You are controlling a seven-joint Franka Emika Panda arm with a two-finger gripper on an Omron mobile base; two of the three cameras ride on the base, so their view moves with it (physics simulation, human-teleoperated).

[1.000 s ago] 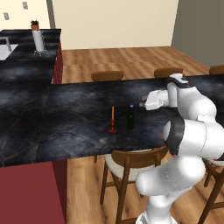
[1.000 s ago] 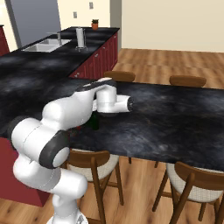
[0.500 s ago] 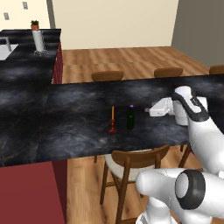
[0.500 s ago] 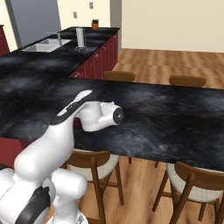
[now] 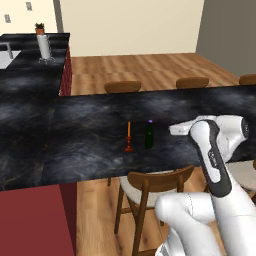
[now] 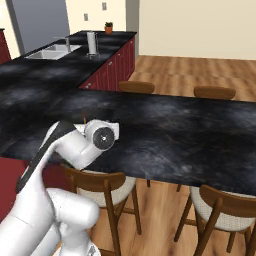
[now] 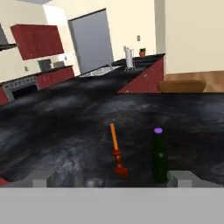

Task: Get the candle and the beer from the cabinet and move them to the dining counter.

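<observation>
Left base view, one candle [image 5: 129, 136], one beer [image 5: 149, 134], upright on dining counter [image 5: 75, 145], gripper [image 5: 174, 130] jaws apart.

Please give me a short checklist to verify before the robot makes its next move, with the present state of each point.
1. Candle stands upright on the dining counter: ok.
2. Beer stands upright on the same counter, beside the candle and apart from it: ok.
3. Pincer is open and holds nothing: ok.
4. Pincer is clear of the beer, off to one side of it: ok.
5. Both things stand away from the counter's near edge: ok.
6. Cabinet door closed again: cannot tell.
</observation>
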